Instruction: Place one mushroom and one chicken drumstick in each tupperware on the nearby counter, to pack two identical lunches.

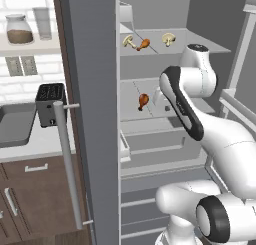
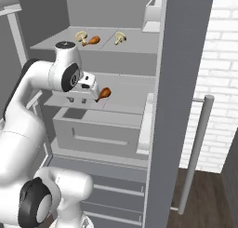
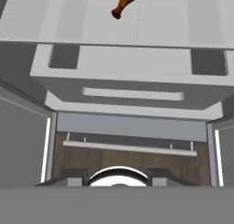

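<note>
Currently on the list, from the claw outward:

- Gripper (image 2: 79,99): reaches into the open fridge at the middle shelf. In the hand view its two dark tips (image 3: 116,177) stand part-way apart with nothing between them, so we record it as empty.
- Chicken drumstick (image 2: 104,93), middle shelf: lies just beside the claw and is not held. We cannot tell whether they touch. In the hand view it sits ahead at the far edge (image 3: 126,1), thin bone tip pointing back toward us.
  - Handling, as we judge it: light, firm, and rounded, so likely to roll or squirt out of a flat pinch.
  - Grip, as we judge it: across the thick meaty end, where the jaws get the most surface. The bone tip is too narrow to trust.
- Drawer (image 3: 132,65), below that shelf: closed.
- Upper shelf: one mushroom (image 1: 129,40) close beside a second drumstick (image 1: 143,44), and another mushroom (image 1: 168,38) apart to the side.
  - Handling, as we judge it: mushrooms are light, soft and easily crushed. Take them gently across the cap.
- Fridge door (image 1: 92,114): stands between the shelves and the worktop.
- Counter (image 1: 45,144): a grey tupperware (image 1: 15,124) sits beside the black toaster (image 1: 50,104). No food is visible in it from here.
</note>
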